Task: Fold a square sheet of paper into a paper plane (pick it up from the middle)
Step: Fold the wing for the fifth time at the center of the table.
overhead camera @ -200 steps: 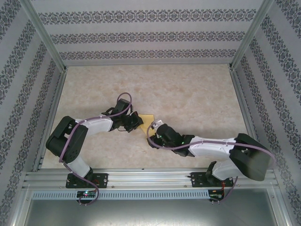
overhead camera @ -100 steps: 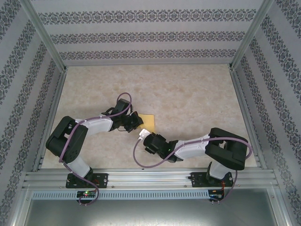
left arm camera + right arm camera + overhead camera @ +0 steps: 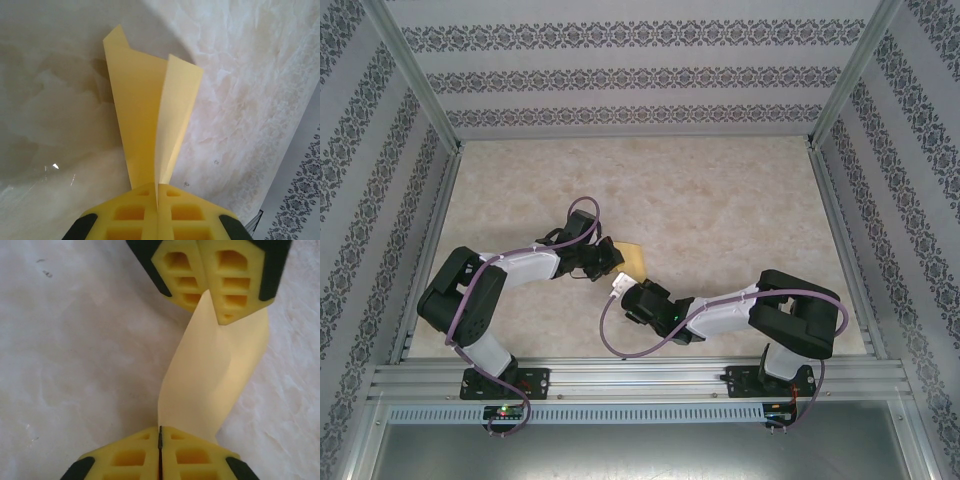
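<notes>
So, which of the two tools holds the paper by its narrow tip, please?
The left tool: the paper tapers into it; the right tool pinches the wider end.

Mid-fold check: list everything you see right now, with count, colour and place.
paper: one, yellow, folded, pinched between both grippers
table: one, beige marbled, under the arms
walls: three, white with grey patterned bands, around the table
rail: one, silver, near edge
cables: two, purple, along the arms
left gripper: one, yellow and black, shut on paper
right gripper: one, yellow and black, shut on paper
</notes>
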### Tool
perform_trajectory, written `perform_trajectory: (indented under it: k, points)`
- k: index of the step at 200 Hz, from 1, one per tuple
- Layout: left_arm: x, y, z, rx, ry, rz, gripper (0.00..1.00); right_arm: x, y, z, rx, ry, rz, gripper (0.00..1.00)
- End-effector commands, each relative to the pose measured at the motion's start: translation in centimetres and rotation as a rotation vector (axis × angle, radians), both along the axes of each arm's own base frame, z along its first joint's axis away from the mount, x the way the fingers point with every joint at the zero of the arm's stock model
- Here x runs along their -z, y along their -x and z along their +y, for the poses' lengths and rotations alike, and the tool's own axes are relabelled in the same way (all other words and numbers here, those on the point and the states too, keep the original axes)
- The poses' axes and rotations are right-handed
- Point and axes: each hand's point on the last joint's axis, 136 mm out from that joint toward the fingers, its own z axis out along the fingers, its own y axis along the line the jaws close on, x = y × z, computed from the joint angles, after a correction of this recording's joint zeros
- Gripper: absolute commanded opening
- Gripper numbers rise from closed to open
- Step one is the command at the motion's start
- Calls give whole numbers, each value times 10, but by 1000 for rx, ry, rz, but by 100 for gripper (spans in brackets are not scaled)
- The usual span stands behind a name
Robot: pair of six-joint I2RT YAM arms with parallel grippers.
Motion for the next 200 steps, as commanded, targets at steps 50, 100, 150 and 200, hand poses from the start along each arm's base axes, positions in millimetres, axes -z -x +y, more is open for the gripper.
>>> perform_trajectory:
  k: [50,100,150,200]
  points:
    - [-10,2,3,-3,2,-16,5,-9,-3,4,16,-16,-34,9]
    - [-15,5,11,-11,-35,-30,14,-8,1,10,2,-67,12,0]
    - [-31,15,43,-66,-154,-71,39,-14,4,15,24,-359,224,0]
    - [-58,21,73,-135,-245,-161,45,-23,3,18,46,-635,451,0]
